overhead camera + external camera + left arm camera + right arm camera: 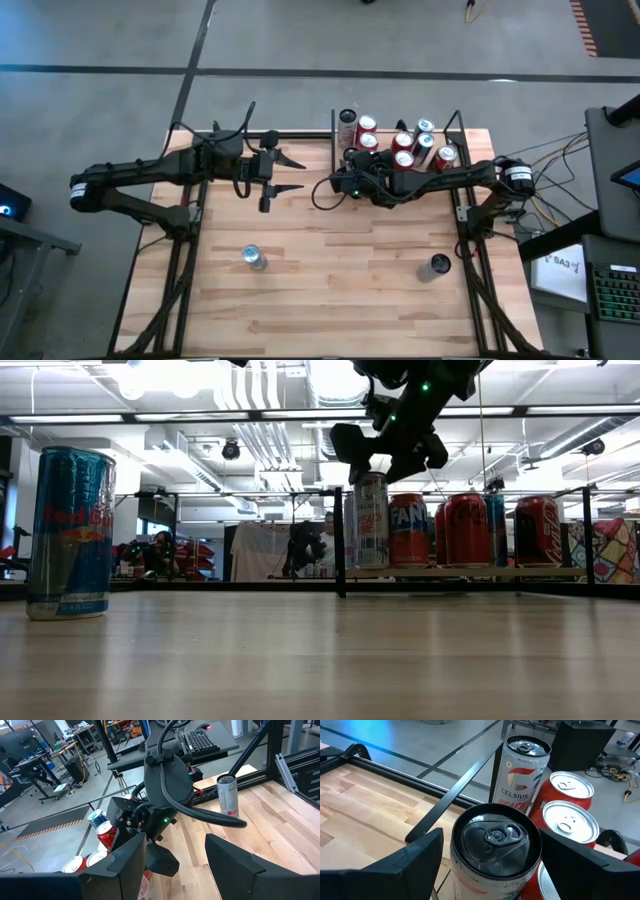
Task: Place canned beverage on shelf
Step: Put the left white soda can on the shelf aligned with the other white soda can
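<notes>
A robotics lab or workshop: concrete floor [300, 40], exposed ceiling ducts [270, 430], other workstations beyond the bench [330, 270], a keyboard [202, 740] beside it.

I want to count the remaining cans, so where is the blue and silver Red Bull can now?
In the high view the blue and silver Red Bull can stands upright on the wooden tabletop, on the left arm's side, away from the shelf.

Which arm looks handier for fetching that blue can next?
Probably the left: its open pincer hangs empty on the blue can's side, while the right pincer straddles a silver can on the shelf.
</notes>
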`<state>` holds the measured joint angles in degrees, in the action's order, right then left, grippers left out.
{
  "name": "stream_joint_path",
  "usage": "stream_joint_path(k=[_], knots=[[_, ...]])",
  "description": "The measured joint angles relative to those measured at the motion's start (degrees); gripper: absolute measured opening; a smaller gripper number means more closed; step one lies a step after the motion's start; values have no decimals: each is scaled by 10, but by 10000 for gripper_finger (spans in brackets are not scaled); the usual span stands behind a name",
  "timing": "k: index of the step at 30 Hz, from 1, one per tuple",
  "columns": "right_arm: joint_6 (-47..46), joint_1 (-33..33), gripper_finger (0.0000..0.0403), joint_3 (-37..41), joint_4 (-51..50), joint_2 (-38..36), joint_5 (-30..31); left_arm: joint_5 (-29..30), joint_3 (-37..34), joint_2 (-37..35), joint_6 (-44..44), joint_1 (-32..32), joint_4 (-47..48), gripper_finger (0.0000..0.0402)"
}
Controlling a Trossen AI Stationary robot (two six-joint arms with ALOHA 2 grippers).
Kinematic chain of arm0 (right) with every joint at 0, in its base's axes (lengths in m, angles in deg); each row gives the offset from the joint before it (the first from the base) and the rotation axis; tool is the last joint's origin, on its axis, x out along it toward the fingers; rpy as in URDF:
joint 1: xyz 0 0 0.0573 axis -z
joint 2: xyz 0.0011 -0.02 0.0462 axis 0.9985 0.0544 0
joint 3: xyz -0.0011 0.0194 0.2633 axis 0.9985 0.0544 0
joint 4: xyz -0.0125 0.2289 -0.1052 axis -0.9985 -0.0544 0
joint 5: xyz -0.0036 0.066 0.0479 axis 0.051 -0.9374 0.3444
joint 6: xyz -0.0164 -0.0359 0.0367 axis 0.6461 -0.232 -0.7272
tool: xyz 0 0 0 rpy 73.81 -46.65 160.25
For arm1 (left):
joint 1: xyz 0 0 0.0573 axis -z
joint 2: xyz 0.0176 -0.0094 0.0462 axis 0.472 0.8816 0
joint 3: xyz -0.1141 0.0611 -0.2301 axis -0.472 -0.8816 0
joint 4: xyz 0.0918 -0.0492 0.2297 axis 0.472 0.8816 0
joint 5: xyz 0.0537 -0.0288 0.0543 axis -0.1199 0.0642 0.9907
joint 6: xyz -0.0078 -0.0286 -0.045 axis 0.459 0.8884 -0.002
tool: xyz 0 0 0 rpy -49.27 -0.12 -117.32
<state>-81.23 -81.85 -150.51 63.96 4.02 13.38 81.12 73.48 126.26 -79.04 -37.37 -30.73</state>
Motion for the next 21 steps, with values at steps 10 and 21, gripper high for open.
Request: stream_joint_path(k=[10,21], knots=[[57,-1,297,-42,-3,-2,-4,0,0,0,0,0,0,190],[136,-4,291,-139,-98,-5,-73,0,0,0,12,0,9,190]])
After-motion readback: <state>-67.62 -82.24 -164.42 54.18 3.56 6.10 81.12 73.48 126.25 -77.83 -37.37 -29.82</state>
